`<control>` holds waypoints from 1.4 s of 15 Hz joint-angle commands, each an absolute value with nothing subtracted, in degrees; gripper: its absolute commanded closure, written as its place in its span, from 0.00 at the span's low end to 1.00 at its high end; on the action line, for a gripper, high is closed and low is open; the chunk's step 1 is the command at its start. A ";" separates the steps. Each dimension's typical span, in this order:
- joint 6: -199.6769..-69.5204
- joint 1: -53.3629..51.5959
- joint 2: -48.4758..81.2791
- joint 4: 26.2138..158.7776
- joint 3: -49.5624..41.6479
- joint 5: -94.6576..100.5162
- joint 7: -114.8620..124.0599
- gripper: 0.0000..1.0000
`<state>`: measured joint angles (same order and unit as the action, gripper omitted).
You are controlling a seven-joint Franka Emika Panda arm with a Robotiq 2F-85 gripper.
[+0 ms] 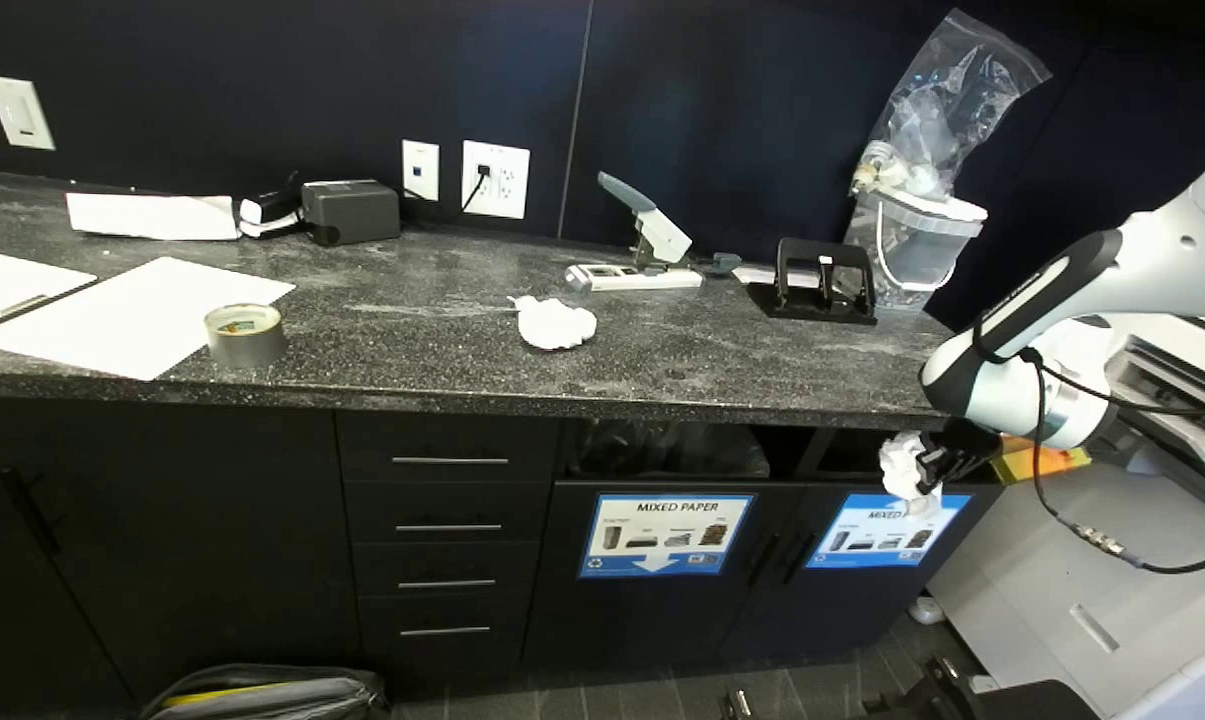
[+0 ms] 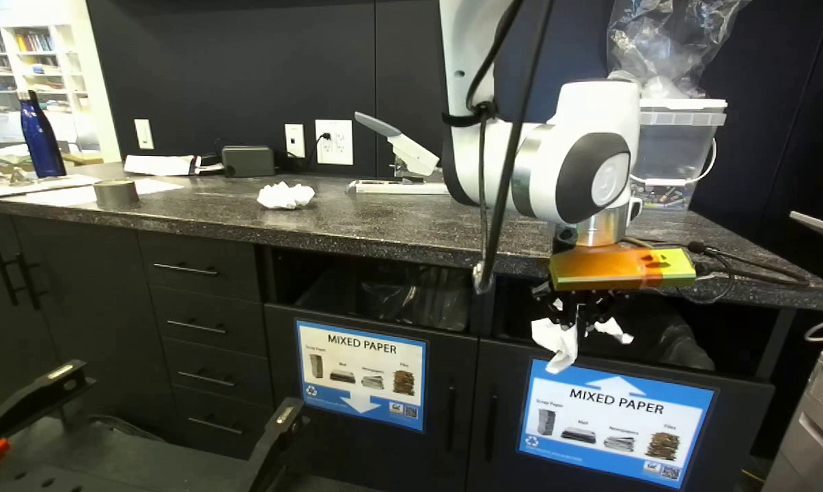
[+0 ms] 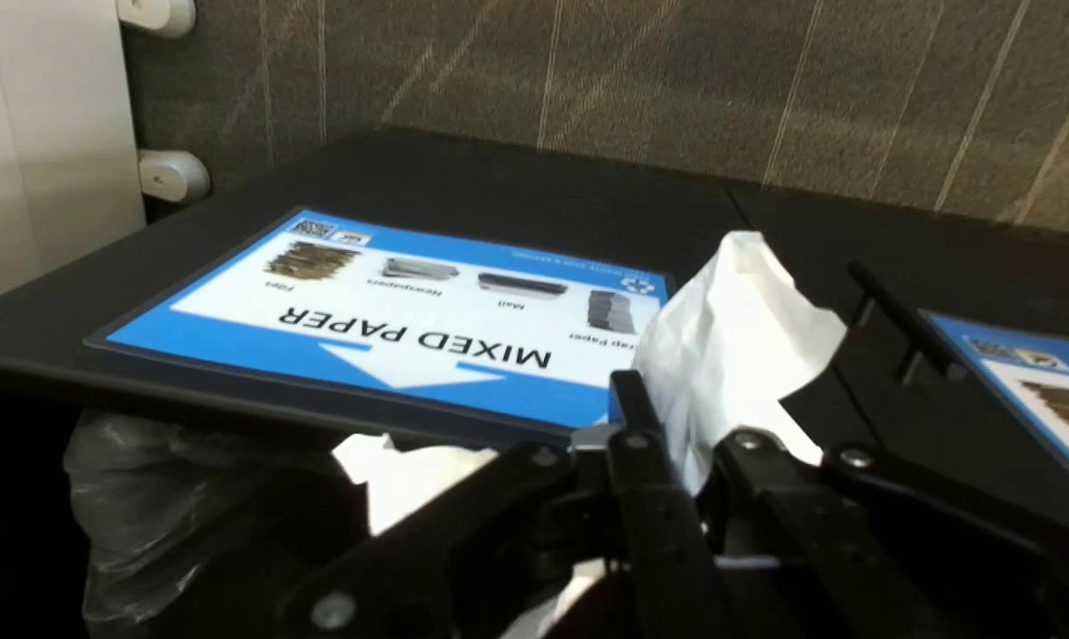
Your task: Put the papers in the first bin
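My gripper (image 2: 578, 322) points down and is shut on a crumpled white paper (image 2: 556, 342), whose ends stick out on both sides of the fingers (image 3: 638, 413). They stand near the front rim of the first bin (image 2: 729, 384), the dark slot above the bluer sign. In the wrist view one end of the held paper (image 3: 738, 342) overlaps the sign and cabinet front. How deep the gripper stands relative to the slot I cannot tell. Another paper wad (image 1: 554, 323) rests on the counter (image 1: 412, 345), left of the arm in both exterior views.
The counter's front edge (image 2: 384, 249) overhangs both slots. Left of the first bin is a similar slot with a whiter sign (image 2: 361, 374). A stapler (image 1: 652, 245), a hole punch (image 1: 824, 285) and a clear tub (image 1: 912, 245) stand at the back. A printer (image 1: 1042, 560) flanks the cabinet.
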<state>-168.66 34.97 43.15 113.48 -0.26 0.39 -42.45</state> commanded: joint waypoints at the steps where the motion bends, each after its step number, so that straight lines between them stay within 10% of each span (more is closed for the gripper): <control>1: -174.68 43.58 51.03 104.46 8.53 0.55 -45.44 0.90; 14: -187.17 78.31 80.31 92.68 44.83 26.72 -50.48 0.90; 21: -182.22 79.60 90.36 85.18 50.89 27.77 -53.94 0.89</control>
